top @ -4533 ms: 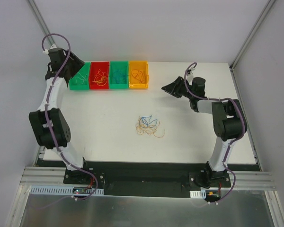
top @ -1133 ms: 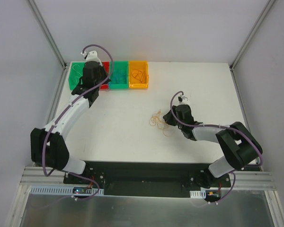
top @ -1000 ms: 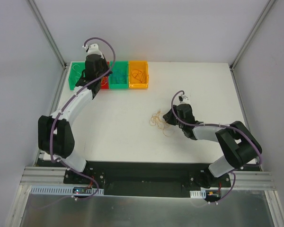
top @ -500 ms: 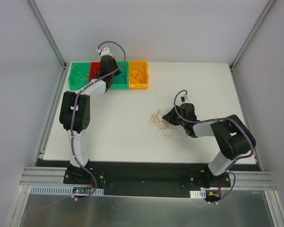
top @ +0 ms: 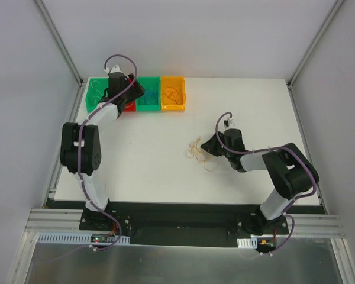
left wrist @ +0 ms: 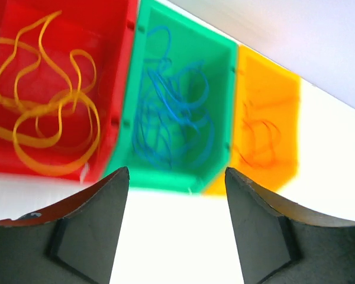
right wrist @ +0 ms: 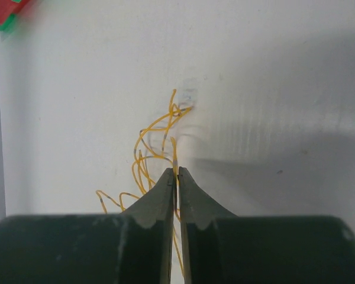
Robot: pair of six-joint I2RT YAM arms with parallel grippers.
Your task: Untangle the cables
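A small tangle of thin yellow cables (top: 196, 151) lies on the white table near the middle; it also shows in the right wrist view (right wrist: 154, 148). My right gripper (top: 206, 146) sits at the tangle's right side, shut on one yellow cable (right wrist: 176, 163) pinched between its tips (right wrist: 176, 175). My left gripper (top: 132, 94) hovers open and empty over the bins at the back left. In the left wrist view, between its open fingers (left wrist: 176, 183), I see yellow cables (left wrist: 44, 127) in the red bin, blue cables (left wrist: 171, 121) in the green bin and orange cables (left wrist: 257, 142) in the orange bin.
Several bins stand in a row at the back left: a green one (top: 94, 102), a red one (top: 128, 107), a green one (top: 148, 105) and an orange one (top: 173, 94). Grey walls and metal posts enclose the table.
The blue cables are gone from the table tangle. My left arm swung along the bins and now sits slightly left of half a second ago. My right gripper has closed in on the yellow tangle.
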